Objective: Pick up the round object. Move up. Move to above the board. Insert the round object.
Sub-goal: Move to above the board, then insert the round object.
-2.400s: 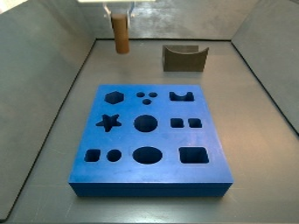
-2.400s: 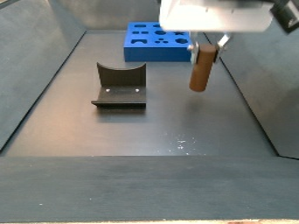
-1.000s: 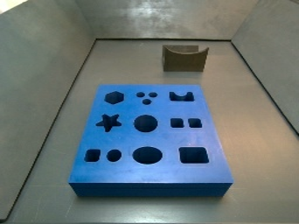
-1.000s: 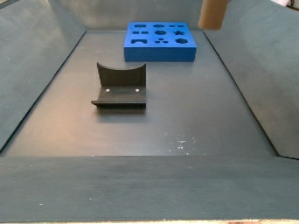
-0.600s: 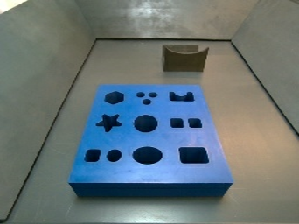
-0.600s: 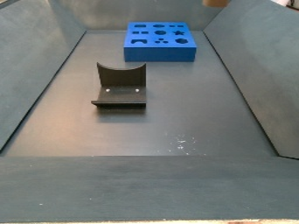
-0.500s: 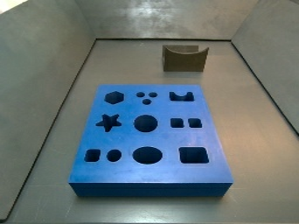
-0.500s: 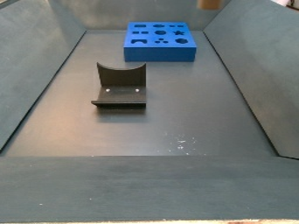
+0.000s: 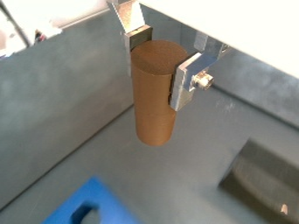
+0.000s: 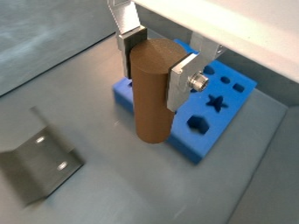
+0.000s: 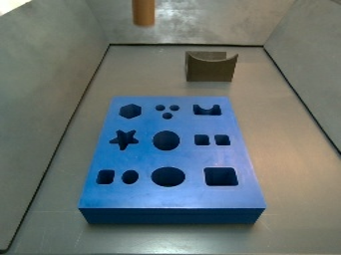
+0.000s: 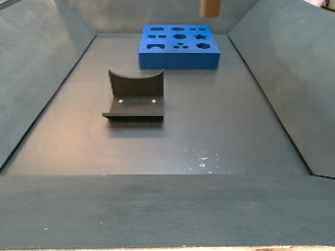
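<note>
Both wrist views: gripper [image 9: 162, 59] high over floor, fingers [image 10: 181, 80] clamped on upright round object [image 10: 149, 94], blue board [image 10: 222, 109] below, beyond.

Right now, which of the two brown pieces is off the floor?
The slim wooden peg, clamped upright in the pincer high above the floor. The darker notched block sits on the floor beyond the blue board.

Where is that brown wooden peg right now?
The round object is clamped in the tool, high above the floor, with the board below, as both wrist views show.
</note>
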You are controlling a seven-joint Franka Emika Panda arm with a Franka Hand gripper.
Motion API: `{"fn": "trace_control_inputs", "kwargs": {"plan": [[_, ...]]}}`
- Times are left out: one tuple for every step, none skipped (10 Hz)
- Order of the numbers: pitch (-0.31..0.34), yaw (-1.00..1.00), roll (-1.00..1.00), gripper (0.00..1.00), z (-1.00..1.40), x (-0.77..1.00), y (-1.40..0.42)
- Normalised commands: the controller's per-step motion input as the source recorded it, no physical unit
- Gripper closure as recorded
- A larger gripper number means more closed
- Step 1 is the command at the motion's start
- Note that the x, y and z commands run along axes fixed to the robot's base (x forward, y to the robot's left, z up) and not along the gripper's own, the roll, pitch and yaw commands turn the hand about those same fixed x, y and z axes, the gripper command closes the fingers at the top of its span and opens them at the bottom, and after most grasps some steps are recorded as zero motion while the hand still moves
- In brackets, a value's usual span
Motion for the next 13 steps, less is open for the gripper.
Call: {"fn": "trace_control_inputs", "kwargs": {"plan": [[0.036, 0.01, -0.01, 1.00, -0.39, 0.31, -1.00], [0.030, 0.01, 0.02, 1.00, -0.40, 0.34, -1.00], [0.034, 0.01, 0.04, 1.00, -0.40, 0.35, -1.00], [0.024, 0.01, 0.08, 1.00, -0.41, 0.37, -1.00], [0.021, 0.01, 0.12, 1.00, -0.33, 0.32, -0.78], [0.027, 0.02, 0.15, 1.00, -0.23, 0.24, -0.51], [0.011, 0.01, 0.12, 1.00, -0.13, 0.17, -0.31], [0.000, 0.00, 0.01, 1.00, 0.00, 0.00, 0.00], [0.000, 0.00, 0.00, 1.00, -0.07, 0.00, 0.00], [-0.020, 0.00, 0.19, 1.00, -0.29, 0.00, -0.19], [-0.180, 0.12, 0.20, 1.00, -0.56, 0.00, -0.69], [-0.160, 0.12, 0.10, 1.00, -0.59, 0.01, -0.62], [-0.114, 0.09, 0.02, 1.00, -0.53, 0.02, -0.42]]}}
